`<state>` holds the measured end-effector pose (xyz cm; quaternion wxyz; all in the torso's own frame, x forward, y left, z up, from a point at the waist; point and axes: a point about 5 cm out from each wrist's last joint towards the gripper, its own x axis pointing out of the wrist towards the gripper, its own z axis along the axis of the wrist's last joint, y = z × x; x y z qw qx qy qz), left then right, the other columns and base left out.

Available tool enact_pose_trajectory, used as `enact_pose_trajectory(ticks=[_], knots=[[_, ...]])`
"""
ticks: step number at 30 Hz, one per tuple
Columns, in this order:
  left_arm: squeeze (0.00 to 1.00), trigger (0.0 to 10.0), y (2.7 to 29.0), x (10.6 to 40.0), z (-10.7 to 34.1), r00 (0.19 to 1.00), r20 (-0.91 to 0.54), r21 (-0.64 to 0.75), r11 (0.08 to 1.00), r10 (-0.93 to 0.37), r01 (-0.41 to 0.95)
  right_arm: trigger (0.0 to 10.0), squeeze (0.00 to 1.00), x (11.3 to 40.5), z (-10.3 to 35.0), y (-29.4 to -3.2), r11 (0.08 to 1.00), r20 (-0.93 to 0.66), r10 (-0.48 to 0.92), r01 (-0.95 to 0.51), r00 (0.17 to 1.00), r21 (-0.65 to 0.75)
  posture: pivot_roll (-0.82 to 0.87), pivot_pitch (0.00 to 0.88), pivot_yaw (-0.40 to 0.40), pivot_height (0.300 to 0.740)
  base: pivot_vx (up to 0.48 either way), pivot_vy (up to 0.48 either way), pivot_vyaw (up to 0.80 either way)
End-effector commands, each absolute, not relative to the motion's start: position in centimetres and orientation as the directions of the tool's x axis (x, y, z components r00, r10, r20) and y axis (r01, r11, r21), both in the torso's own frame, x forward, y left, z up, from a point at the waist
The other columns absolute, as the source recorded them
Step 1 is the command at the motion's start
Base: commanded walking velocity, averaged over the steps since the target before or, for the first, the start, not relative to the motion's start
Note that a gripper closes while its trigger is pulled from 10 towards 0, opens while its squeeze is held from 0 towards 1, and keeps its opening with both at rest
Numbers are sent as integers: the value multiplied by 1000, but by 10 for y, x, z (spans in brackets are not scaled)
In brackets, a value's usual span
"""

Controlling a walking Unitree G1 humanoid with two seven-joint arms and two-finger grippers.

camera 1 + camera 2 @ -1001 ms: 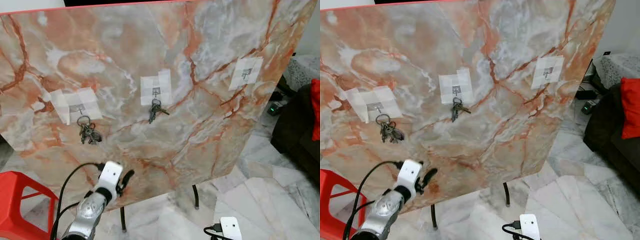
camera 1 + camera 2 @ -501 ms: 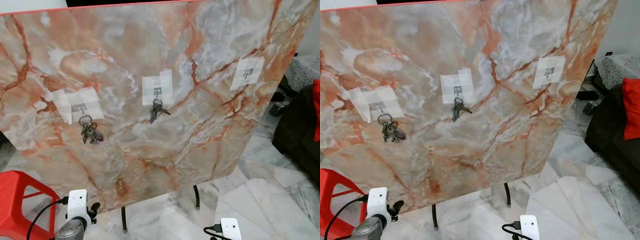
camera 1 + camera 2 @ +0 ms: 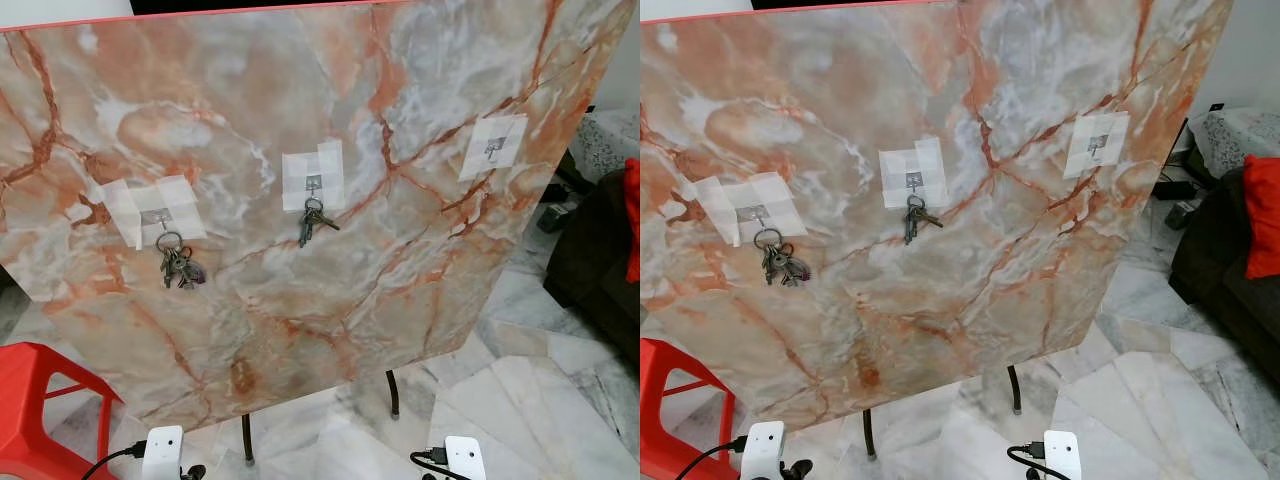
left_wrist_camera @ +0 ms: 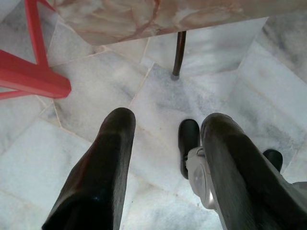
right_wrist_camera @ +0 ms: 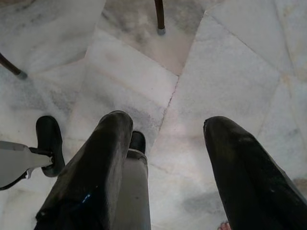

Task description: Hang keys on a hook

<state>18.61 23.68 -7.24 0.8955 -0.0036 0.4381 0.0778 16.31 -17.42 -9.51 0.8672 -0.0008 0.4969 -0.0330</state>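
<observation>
A: Where are the keys (image 3: 178,265) seen?

B: Hung on the left hook (image 3: 157,216) of the marble board (image 3: 400,250); a second bunch (image 3: 312,222) is hung at the middle.

A: And the pincers?

B: The left pincer (image 4: 165,163) and right pincer (image 5: 168,167) are held apart, empty, over the floor (image 5: 230,72). The hanging is judged done; nothing further is called for.

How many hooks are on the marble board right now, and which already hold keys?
3. The left hook holds a big key bunch, the middle hook holds a smaller key set, and the right hook is bare. None seem hidden.
</observation>
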Motion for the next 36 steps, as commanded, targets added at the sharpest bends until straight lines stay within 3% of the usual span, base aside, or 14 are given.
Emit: enact_pose_trajectory(ticks=[1, 24, 36], knots=[[0, 10000, 235, 184, -74, 591, -795, 60, 988, 135, -146, 10000, 0, 164, -94, -175, 998, -857, -53, 43, 512, -36, 15, 0, -29, 740, 0, 0, 613], [0, 10000, 235, 181, -76, 577, -804, 55, 984, 145, -170, 10000, 0, 163, -95, -174, 999, -866, -40, 13, 499, -39, 22, 0, -34, 740, 0, 0, 800], [0, 10000, 233, 178, -78, 573, -807, 48, 983, 141, -176, 10000, 0, 159, -97, -174, 998, -871, -47, 49, 490, -26, 23, 0, -34, 740, 0, 0, 68]])
